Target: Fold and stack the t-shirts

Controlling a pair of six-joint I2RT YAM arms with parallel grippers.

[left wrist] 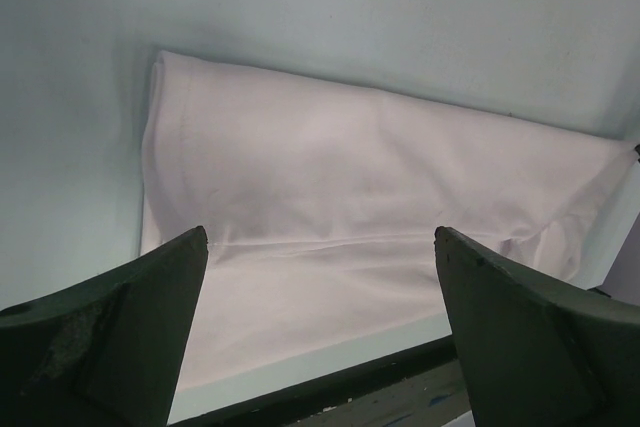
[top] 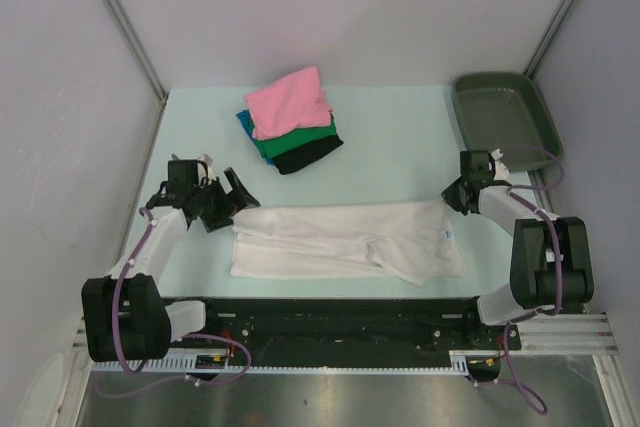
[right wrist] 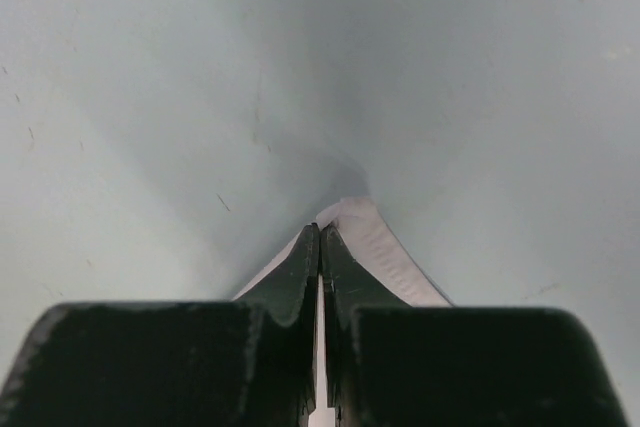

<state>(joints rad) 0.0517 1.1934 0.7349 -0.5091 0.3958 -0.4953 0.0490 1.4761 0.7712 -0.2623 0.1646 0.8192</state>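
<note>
A large white t-shirt [top: 340,240] lies folded into a long strip across the near middle of the table. My left gripper [top: 232,202] is open just off the strip's left end, holding nothing. In the left wrist view its jaws [left wrist: 320,237] stand wide apart above the white cloth [left wrist: 360,207]. My right gripper [top: 452,199] is at the strip's far right corner, shut on the white t-shirt's edge. In the right wrist view it [right wrist: 320,230] has white cloth [right wrist: 375,237] bunched at and between its tips. Pink [top: 290,99], teal-blue [top: 243,122], green [top: 285,142] and black [top: 308,155] t-shirts form a folded stack at the back.
A dark grey-green plastic tray [top: 503,112] stands at the back right corner. White walls close in the table on three sides. A black rail [top: 340,317] with the arm bases runs along the near edge.
</note>
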